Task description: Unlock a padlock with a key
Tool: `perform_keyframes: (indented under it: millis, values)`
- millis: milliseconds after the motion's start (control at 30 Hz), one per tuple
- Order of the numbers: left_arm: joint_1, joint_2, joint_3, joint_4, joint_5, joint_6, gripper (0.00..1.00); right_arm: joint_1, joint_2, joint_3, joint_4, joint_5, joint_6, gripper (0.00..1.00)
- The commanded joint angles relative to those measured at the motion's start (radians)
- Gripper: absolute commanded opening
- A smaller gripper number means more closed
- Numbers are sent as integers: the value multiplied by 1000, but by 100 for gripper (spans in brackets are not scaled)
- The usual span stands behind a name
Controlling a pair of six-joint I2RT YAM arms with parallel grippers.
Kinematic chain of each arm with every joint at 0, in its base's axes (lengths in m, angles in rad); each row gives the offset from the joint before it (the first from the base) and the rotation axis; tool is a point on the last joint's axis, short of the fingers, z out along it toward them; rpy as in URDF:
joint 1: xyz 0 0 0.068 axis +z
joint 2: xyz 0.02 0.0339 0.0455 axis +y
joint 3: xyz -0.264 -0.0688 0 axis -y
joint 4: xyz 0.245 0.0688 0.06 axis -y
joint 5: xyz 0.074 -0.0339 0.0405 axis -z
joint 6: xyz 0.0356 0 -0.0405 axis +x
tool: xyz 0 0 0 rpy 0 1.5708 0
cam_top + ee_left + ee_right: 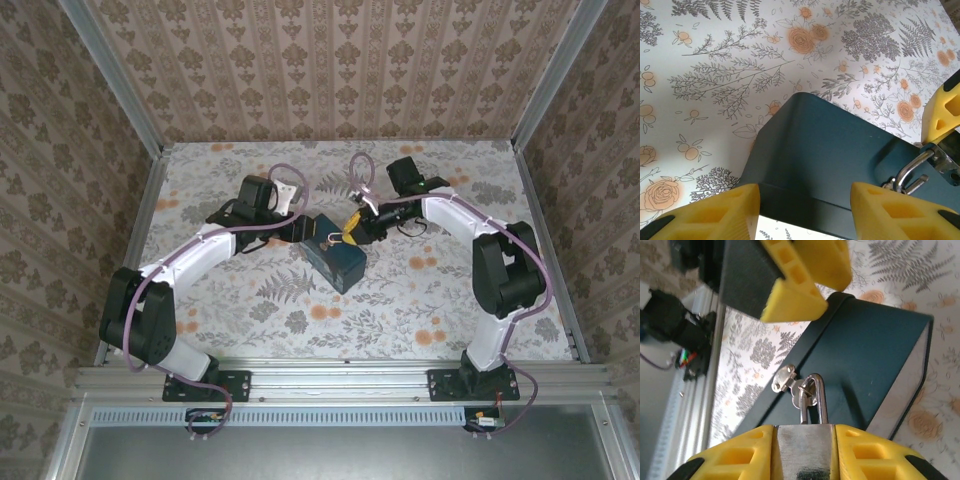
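Right pincer (804, 434) tight on tiny silver metal padlock (805, 457), left pincer (805, 202) open above dark-blue rectangular box (830, 135), gripping nothing tbh

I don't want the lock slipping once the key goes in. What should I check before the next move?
1. Lock grip: right gripper clamped on the padlock body: ok.
2. Attachment: shackle threaded through the hasp: ok.
3. Box steadied: left gripper fingers open above the blue box: not ok.
4. Tool: key ready in a gripper: not ok; one holds the lock, the other nothing.
5. Access: keyhole reachable: cannot tell; the lock's end sits hidden between the fingers.
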Motion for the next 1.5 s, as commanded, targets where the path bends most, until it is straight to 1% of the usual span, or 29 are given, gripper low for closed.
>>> perform_keyframes:
  millis: [0, 100, 200, 267, 367, 400, 467, 500, 533, 567, 633, 667, 733, 767, 833, 967, 1233, 1467]
  values:
    - [-13, -7, 42, -6, 37, 12, 51, 7, -50, -6, 51, 8, 348, 16]
    - [-19, -11, 45, -1, 50, 18, 50, 5, -66, -39, 132, 54, 588, 15]
    - [-29, -13, 43, 26, 75, 25, 50, 2, -83, -91, 251, 68, 868, 14]
    - [-45, -11, 43, 44, 96, 51, 50, 3, -92, -120, 313, 53, 1014, 14]
    - [-75, -12, 49, 52, 123, 125, 50, 5, -118, -187, 463, 67, 1253, 15]
    - [-82, -15, 48, 57, 136, 152, 50, 5, -125, -200, 487, 67, 1314, 15]
    - [-88, -26, 25, 101, 175, 217, 50, 4, -143, -205, 497, 79, 1382, 15]
    - [-87, -35, 3, 139, 214, 265, 50, 3, -152, -206, 490, 98, 1415, 15]
    - [-87, -44, -20, 178, 260, 326, 50, 4, -156, -203, 492, 99, 1447, 16]
    - [-85, -51, -37, 198, 283, 385, 51, 4, -157, -203, 498, 97, 1477, 16]
    - [-81, -54, -42, 190, 311, 519, 53, 5, -158, -206, 501, 96, 1531, 17]
    - [-73, -48, -34, 180, 330, 560, 54, 5, -157, -211, 511, 88, 1545, 17]
    - [-44, -25, -8, 165, 415, 635, 54, 6, -157, -221, 519, 76, 1547, 17]
    - [-33, -12, -2, 176, 443, 653, 54, 3, -155, -224, 516, 76, 1543, 17]
    - [-25, 15, 15, 168, 493, 736, 55, 4, -146, -233, 530, 76, 1547, 17]
    - [-22, 83, 69, 119, 549, 850, 54, 4, -133, -246, 550, 76, 1553, 17]
    - [-4, 209, 160, 126, 634, 894, 55, 4, -121, -237, 544, 63, 1538, 17]
    - [4, 278, 229, 79, 641, 941, 55, 3, -109, -209, 497, 46, 1492, 17]
